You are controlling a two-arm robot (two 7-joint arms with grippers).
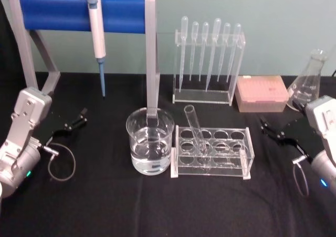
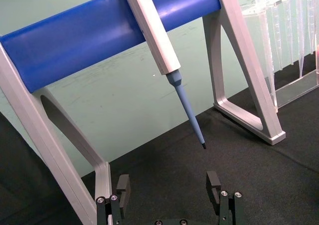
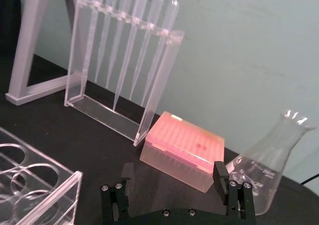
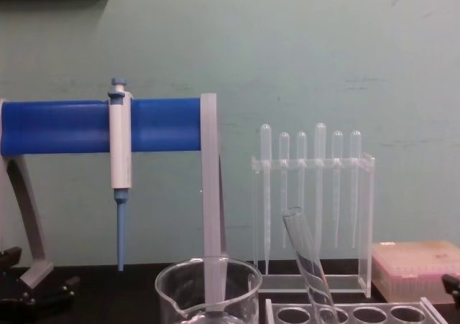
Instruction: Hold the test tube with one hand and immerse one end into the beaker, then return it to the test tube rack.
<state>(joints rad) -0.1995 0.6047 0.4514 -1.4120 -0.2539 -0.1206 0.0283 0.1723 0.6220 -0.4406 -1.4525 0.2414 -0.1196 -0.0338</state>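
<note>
At the near sides of the tabletop (image 1: pixel 105 205), both arms are held low and angled inward, well apart from the glassware. The left gripper (image 1: pixel 77 119) is spread open on nothing, and so is the right gripper (image 1: pixel 270 129). Between them, the tube (image 1: pixel 195 129) is leaned in the rack (image 1: pixel 247 155), its open top tipped toward the beaker (image 1: pixel 137 142). The beaker is set just beside the rack, probably so the dip needs only a short carry. Farther back, the pipettor (image 1: pixel 96 32) is hung clear on its stand (image 1: pixel 52 13).
</note>
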